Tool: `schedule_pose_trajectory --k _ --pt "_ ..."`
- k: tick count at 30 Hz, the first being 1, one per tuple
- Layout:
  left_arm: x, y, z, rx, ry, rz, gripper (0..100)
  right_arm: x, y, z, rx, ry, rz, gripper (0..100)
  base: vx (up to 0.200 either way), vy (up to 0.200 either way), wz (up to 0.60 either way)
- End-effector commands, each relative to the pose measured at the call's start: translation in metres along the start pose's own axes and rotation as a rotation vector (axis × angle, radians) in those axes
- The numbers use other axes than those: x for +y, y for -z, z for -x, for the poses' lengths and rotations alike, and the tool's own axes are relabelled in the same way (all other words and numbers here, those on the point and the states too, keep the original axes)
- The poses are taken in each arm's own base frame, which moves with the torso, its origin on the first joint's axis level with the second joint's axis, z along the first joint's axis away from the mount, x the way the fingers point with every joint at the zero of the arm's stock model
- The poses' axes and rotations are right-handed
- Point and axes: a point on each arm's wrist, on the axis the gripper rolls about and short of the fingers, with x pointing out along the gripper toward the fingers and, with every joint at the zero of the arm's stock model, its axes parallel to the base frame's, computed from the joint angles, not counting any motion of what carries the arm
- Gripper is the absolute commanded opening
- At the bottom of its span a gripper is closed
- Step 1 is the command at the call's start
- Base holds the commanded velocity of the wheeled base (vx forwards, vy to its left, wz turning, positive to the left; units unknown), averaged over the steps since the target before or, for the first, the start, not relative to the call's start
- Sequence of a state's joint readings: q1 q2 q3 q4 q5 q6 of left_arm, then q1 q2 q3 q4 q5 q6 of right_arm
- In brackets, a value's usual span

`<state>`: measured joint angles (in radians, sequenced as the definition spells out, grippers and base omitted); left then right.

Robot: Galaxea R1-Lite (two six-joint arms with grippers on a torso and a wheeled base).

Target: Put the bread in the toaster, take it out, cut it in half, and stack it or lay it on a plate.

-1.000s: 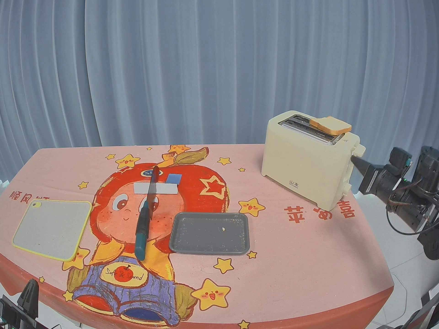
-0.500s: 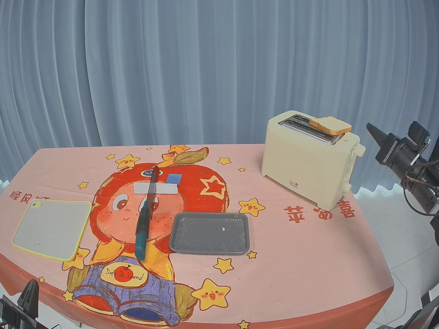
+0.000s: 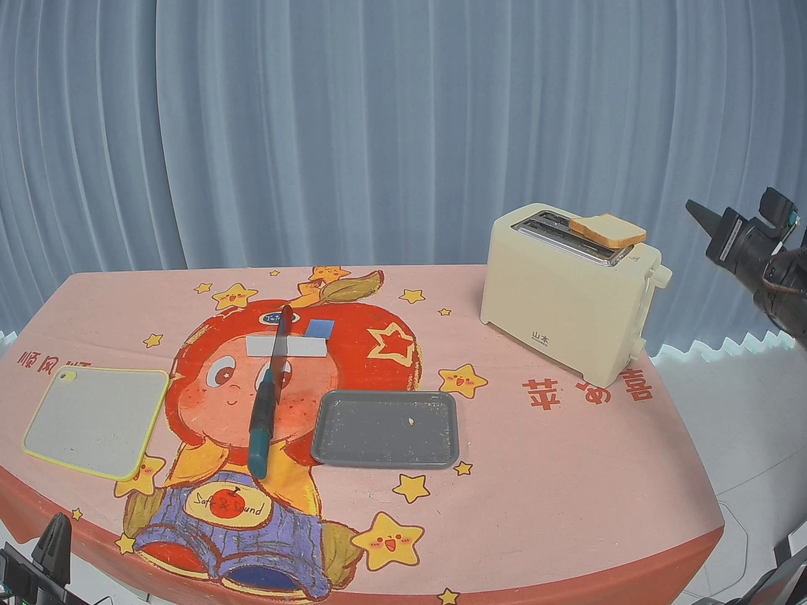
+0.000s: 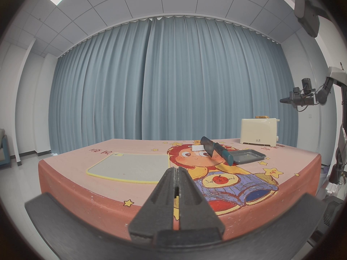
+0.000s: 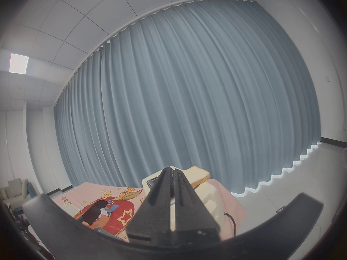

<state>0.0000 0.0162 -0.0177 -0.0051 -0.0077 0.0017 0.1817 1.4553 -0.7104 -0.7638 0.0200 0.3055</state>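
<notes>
A toasted slice of bread (image 3: 607, 230) lies flat across the top of the cream toaster (image 3: 572, 296) at the table's back right, over its slots. My right gripper (image 3: 694, 207) is shut and empty. It hangs off the table's right side, slightly above the toaster top and pointing at it. From the right wrist, the shut gripper (image 5: 170, 170) lines up with the bread (image 5: 197, 174) and toaster (image 5: 214, 198). My left gripper (image 4: 177, 170) is shut, low before the table's front left edge (image 3: 55, 524). The grey plate (image 3: 387, 428) sits mid-table.
A knife (image 3: 267, 392) with a teal handle lies left of the plate, its blade resting on a small white block (image 3: 286, 346). A cutting board (image 3: 95, 420) with a yellow rim lies at the front left. The toaster's lever (image 3: 664, 276) juts from its right end.
My right gripper has risen from beside the toaster's lever to above the toaster's top and drawn slightly away to the right. Bread, toaster and left arm have not moved.
</notes>
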Motion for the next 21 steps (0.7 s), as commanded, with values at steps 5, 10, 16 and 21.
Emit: schedule_pose_trajectory --k 5,10,16,21 --pt "0.0 0.005 0.0 0.0 0.0 0.0 0 -0.012 -0.039 -0.009 0.024 0.026 -0.003 0 0.0 0.0 0.0" --pt "0.0 0.005 0.0 0.002 0.0 0.0 0 -0.02 -0.043 -0.011 0.024 0.037 -0.002 0 0.0 0.0 0.0" --pt "0.0 0.005 0.0 0.0 0.0 0.0 0 -0.03 -0.049 -0.026 0.029 0.073 -0.001 0 0.0 0.0 0.0" --pt "0.0 0.005 0.0 0.002 0.0 0.0 0 -0.04 -0.052 -0.038 0.065 0.109 -0.001 0 0.0 0.0 0.0"
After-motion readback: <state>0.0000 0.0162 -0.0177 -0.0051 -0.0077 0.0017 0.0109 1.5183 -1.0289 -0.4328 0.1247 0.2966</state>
